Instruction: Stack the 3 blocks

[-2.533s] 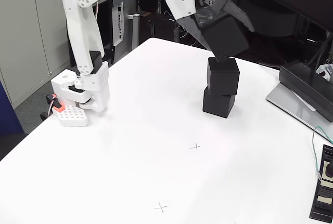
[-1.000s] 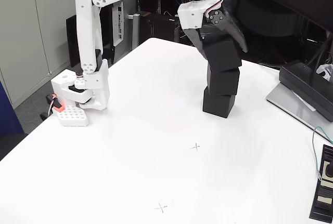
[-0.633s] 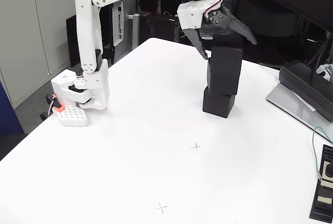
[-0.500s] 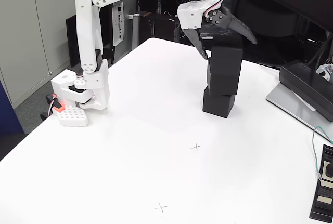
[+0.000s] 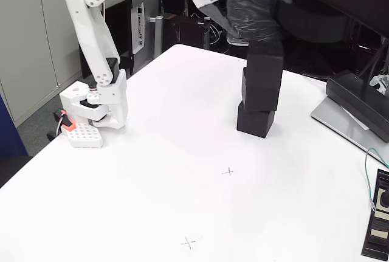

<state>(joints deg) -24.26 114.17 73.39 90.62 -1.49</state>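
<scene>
Three matte black blocks (image 5: 261, 89) on white table (image 5: 182, 183). Arm (image 5: 97, 37) white, orange part at base. Gripper (image 5: 255, 13) dark-fingered. Two thin cross marks (image 5: 228, 171) seen at 6 o'clock of blocks.

A white table (image 5: 152, 171) bears two small cross marks (image 5: 228, 171).

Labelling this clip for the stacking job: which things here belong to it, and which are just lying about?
Belonging to the job:
- top block
- middle block
- bottom block
- gripper, jaws open, above the stack

Lying about:
- flat black device at the table's right edge
- laptop-like unit
- pencilled crosses
</scene>
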